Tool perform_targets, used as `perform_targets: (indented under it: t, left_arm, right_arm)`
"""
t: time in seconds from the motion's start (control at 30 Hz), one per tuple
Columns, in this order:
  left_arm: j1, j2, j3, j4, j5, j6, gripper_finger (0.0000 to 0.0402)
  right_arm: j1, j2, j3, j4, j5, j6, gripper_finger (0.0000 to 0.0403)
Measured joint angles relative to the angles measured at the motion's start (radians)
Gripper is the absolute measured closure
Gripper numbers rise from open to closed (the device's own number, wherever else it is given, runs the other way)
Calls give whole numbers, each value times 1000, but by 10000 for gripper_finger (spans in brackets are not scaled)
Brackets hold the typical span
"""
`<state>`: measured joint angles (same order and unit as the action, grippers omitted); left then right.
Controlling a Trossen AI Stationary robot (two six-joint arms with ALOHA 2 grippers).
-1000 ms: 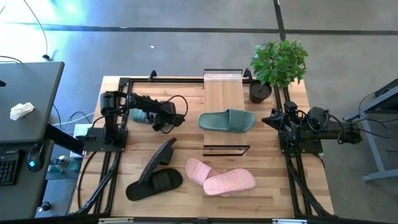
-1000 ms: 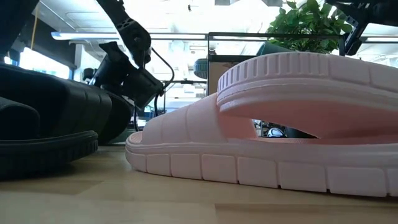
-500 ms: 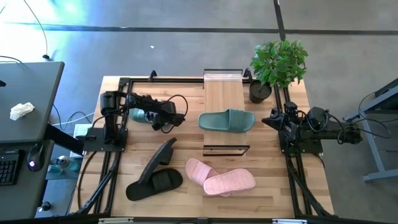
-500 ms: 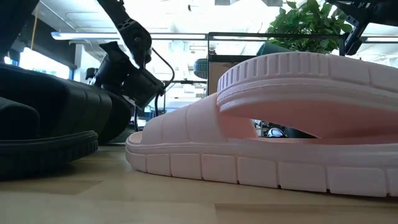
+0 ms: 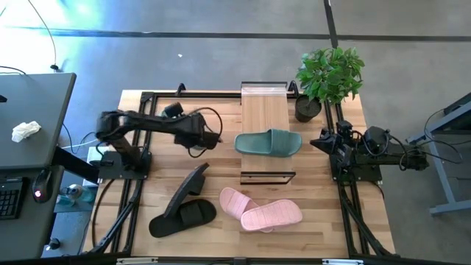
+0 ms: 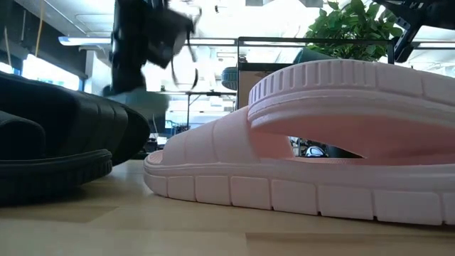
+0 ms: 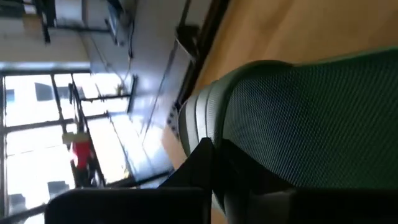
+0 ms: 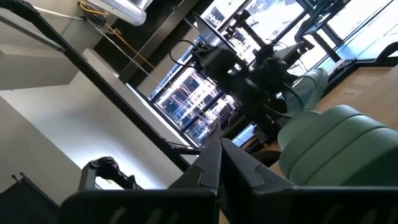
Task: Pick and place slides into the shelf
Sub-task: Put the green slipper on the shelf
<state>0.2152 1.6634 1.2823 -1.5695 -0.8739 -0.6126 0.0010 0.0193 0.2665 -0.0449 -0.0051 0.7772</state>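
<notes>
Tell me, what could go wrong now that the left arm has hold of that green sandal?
1. The left fingers pinch the held green slide only near its edge, so it could slip out on the way.
2. The other green slide lies crosswise on the shelf; the carried one might bump it or find little room there.

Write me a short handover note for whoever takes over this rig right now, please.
Left claw: shut on a green slide, left of the shelf.
Right claw: shut, empty, parked at the table's right side.
Done: other green slide lies at the shelf.
Left: shelve the held one, then the black pair and pink pair, both on the table.
</notes>
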Motion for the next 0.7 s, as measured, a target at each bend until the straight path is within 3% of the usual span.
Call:
perform_targets:
  t: [0.2, 0.33, 0.43, 0.57, 0.63, 0.7]
  left_arm:
    - [-40, -91, 199, -2, -169, 272, 399]
    - [-50, -99, 380, 18, -247, 597, 400]
    - [-51, -100, 496, 131, -243, 910, 400]
    - [-51, -99, 610, 367, -116, 1330, 400]
    - [-40, -100, 650, 489, 10, 1518, 400]
    - [-19, -99, 678, 588, 199, 1648, 401]
  right_arm:
    - [0, 0, 0, 4, 0, 2, 402]
    - [0, 0, 0, 4, 0, 0, 402]
    - [0, 0, 0, 4, -4, 0, 402]
    - [0, 0, 0, 4, -4, 0, 402]
    - [0, 0, 0, 4, -4, 0, 402]
    - [0, 0, 0, 4, -4, 0, 402]
